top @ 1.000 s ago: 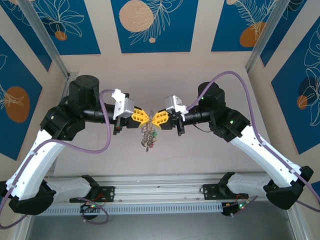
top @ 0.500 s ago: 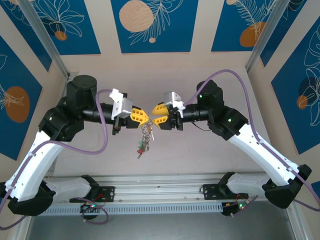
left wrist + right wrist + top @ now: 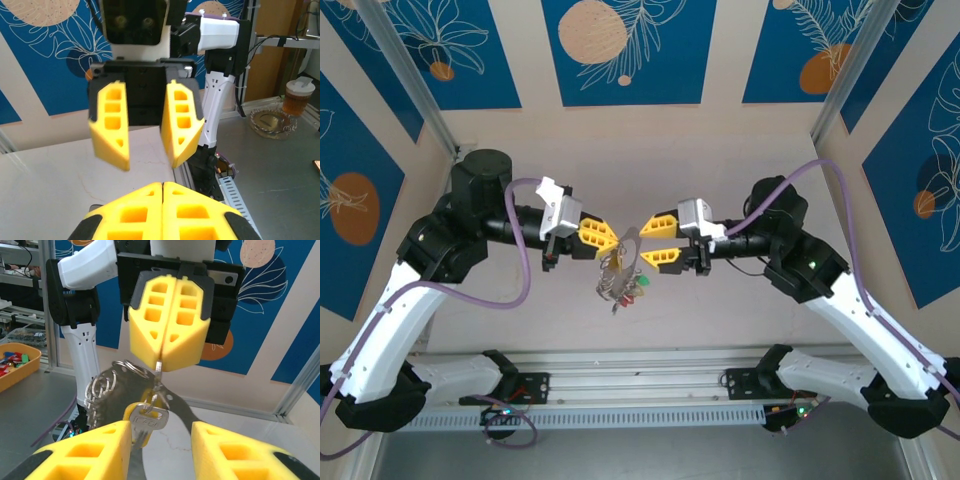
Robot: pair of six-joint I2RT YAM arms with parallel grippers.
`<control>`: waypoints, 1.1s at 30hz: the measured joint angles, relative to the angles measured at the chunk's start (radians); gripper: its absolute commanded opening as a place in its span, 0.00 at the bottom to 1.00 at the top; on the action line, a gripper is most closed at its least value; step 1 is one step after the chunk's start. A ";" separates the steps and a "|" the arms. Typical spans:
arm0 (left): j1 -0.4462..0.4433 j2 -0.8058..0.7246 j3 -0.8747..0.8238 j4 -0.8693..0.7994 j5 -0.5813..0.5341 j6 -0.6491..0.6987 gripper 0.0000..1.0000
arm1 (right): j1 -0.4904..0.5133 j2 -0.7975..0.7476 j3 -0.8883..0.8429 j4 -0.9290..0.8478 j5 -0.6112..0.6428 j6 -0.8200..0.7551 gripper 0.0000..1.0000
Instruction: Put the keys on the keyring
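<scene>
Got both arms up off the table [image 3: 740, 320] and folded in toward the middle, elbows out to the sides, wrists aimed at each other, tips near but apart. From the top cam, can see the left gripper [image 3: 612, 240] clenched tight on the left edge of the keyring [image 3: 628, 250], with the loop tilted in the gap between the two grippers. Found the keys [image 3: 620, 285] dangling in a bunch off the near end of that loop, green and red tags mixed in, hanging clear above the table. Got the right gripper [image 3: 645, 242] released, jaws spread, one finger far and one near, sitting just right of the loop; can't tell from up there if touching. On the right wrist cam: looking straight at the left gripper's shut yellow pads [image 3: 150, 325] with a thin silver strip nipped between them, plus a plain silver key and a cluster of small rings [image 3: 100, 387] below, all framed between own spread fingers [image 3: 85, 452]. Can also spot an orange tray [image 3: 17, 367] off at the left edge. On the left wrist cam: own pads pressed flat together at the bottom, the right gripper facing with a clear gap between fingers, and a lidded cup [image 3: 298, 97] at the right edge.
</scene>
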 measured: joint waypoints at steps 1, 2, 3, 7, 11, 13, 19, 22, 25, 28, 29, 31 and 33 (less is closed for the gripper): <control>0.000 -0.001 -0.001 0.003 0.003 -0.001 0.00 | 0.003 0.012 0.000 0.007 -0.004 0.000 0.36; 0.000 -0.003 -0.003 0.007 0.005 -0.003 0.00 | 0.006 0.026 0.000 0.015 -0.006 0.000 0.36; 0.000 -0.006 -0.005 0.012 0.007 -0.005 0.00 | 0.010 0.038 0.000 0.022 -0.007 0.002 0.35; 0.000 -0.017 -0.016 0.026 0.013 -0.019 0.00 | 0.025 0.064 0.001 0.047 -0.021 0.010 0.31; 0.000 -0.021 -0.026 0.042 0.014 -0.022 0.00 | 0.037 0.071 0.001 0.077 -0.032 0.019 0.30; 0.000 -0.021 -0.031 0.044 0.014 -0.023 0.00 | 0.042 0.071 0.002 0.090 -0.036 0.021 0.30; 0.000 -0.021 -0.040 0.055 0.014 -0.027 0.00 | 0.050 0.080 0.003 0.113 -0.047 0.026 0.30; 0.000 -0.022 -0.040 0.060 0.014 -0.027 0.00 | 0.053 0.088 0.009 0.116 -0.047 0.026 0.30; 0.000 -0.023 -0.040 0.064 0.014 -0.027 0.00 | 0.054 0.089 0.016 0.102 -0.039 0.021 0.30; 0.000 -0.023 -0.040 0.064 0.014 -0.027 0.00 | 0.054 0.085 0.021 0.075 -0.018 0.003 0.30; 0.000 -0.023 -0.040 0.064 0.014 -0.027 0.00 | 0.054 0.081 0.021 0.062 -0.008 -0.003 0.30; 0.000 -0.023 -0.040 0.064 0.014 -0.027 0.00 | 0.053 0.070 0.021 0.031 0.010 -0.020 0.30; 0.000 -0.023 -0.040 0.064 0.014 -0.027 0.00 | 0.048 0.056 0.021 0.005 0.024 -0.030 0.30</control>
